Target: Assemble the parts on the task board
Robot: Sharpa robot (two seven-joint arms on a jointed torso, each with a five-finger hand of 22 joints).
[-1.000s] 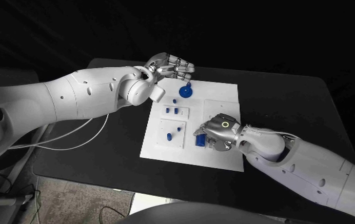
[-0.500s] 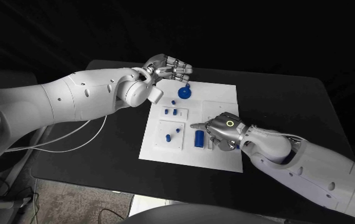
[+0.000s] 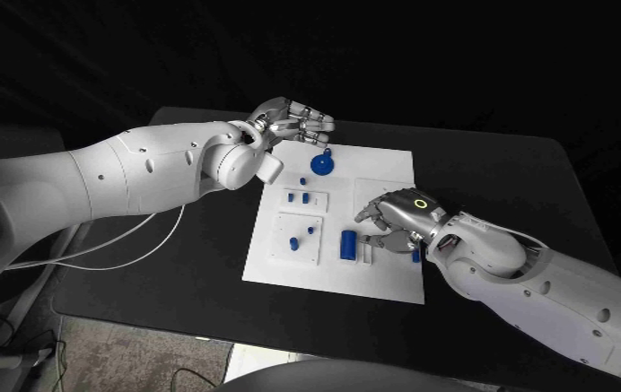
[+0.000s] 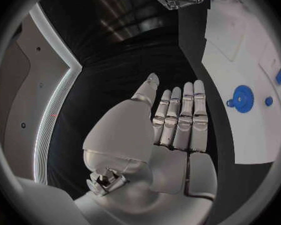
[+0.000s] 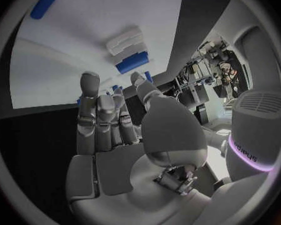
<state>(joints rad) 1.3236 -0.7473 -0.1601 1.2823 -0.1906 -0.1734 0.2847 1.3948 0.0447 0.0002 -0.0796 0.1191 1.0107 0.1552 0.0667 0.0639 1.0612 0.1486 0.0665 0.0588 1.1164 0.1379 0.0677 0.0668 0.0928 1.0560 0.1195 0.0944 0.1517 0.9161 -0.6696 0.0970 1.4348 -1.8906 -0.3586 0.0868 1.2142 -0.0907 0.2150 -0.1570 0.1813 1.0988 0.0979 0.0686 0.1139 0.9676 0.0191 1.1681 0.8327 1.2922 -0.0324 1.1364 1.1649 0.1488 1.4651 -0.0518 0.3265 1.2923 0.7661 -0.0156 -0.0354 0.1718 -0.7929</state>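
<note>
Right hand [image 3: 395, 217]: empty, fingers loosely bent, hovering over the right half of the task board [image 3: 389, 280]. A second ago it sat lower and further left, partly covering the oblong blue part [image 3: 349, 245]; it has since lifted and drawn back to the right, and that part now lies uncovered on the board, just left of the fingertips, apart from them. In the right wrist view nothing is in the palm, and a blue block [image 5: 132, 65] sits by a white raised fitting beyond the fingers.

Left hand [image 3: 293, 121]: fingers straight and together in the left wrist view, holding nothing, above the board's far left corner, little changed over the second. The round blue part [image 3: 322, 162] lies on the board just beside it.

Judgement: the oblong part lies free on the board; whether fully seated I cannot tell. The small blue parts [image 3: 299, 196] on the left side appear untouched

The desk [image 3: 504, 177] carries the board
</note>
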